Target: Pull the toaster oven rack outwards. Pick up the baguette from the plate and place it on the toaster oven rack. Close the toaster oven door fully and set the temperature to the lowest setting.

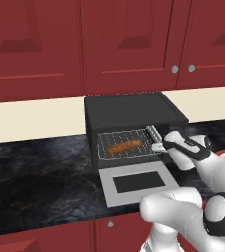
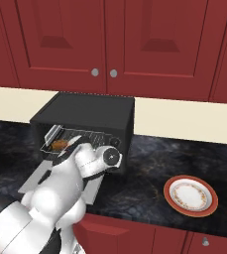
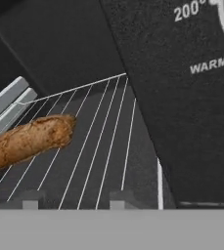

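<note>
The black toaster oven (image 1: 128, 110) (image 2: 90, 109) stands on the counter with its grey door (image 1: 109, 179) (image 2: 33, 181) folded down flat. The silver wire rack (image 1: 114, 138) (image 2: 87, 135) (image 3: 99, 146) is drawn partly out, and the golden-brown baguette (image 1: 125, 146) (image 2: 59, 144) (image 3: 28, 139) lies on it. My gripper (image 1: 156, 139) (image 2: 70, 144) (image 3: 74, 202) hovers at the rack's right end, just right of the baguette and beside the front panel (image 3: 182, 122). It is open with nothing between its fingers. The panel's dial markings read "WARM" and "200".
A white plate with an orange rim (image 2: 170, 191) sits bare on the dark marble counter (image 1: 40, 167) to the right of the oven. A dark knob (image 2: 115, 142) is on the oven's right front. Red cabinets (image 1: 124, 44) hang above.
</note>
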Robot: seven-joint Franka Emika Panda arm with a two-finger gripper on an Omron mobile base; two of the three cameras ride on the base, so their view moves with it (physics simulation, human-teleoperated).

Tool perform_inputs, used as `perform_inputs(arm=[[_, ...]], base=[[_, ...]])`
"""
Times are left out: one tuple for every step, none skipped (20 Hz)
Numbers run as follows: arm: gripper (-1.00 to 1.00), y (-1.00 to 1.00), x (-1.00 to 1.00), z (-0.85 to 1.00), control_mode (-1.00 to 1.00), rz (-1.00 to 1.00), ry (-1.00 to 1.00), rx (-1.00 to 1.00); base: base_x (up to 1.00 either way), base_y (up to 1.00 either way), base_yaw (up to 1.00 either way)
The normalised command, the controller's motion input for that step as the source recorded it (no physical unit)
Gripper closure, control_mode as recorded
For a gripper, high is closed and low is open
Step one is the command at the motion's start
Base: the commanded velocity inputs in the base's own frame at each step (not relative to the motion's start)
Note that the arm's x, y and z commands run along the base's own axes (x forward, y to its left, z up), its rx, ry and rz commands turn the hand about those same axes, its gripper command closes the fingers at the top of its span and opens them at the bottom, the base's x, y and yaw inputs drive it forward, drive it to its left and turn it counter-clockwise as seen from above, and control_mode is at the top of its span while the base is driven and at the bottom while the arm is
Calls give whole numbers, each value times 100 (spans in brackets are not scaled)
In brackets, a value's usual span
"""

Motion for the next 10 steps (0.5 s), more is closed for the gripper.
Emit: perform_inputs(arm=[[-100, -11, 8, -39, -100, -7, -53, 26], [-100, -16, 6, -16, -100, -13, -54, 27], [-100, -21, 4, 0, -100, -17, -53, 29], [-100, -24, 9, 0, -100, -21, -51, 30], [-100, -25, 7, 1, -100, -22, -47, 30], [-100, -19, 16, 10, -100, -21, -45, 31], [-100, -25, 13, 25, -100, -22, -43, 32], [-100, -11, 23, 36, -100, -19, -38, 32], [-100, -18, 16, 51, -100, -17, -31, 33], [-100, -14, 11, 64, -100, -13, -17, 31]], base=[[0, 0, 0], [0, 0, 0], [0, 0, 0], [0, 0, 0], [0, 0, 0], [0, 0, 0], [0, 0, 0], [0, 0, 0], [0, 0, 0], [0, 0, 0]])
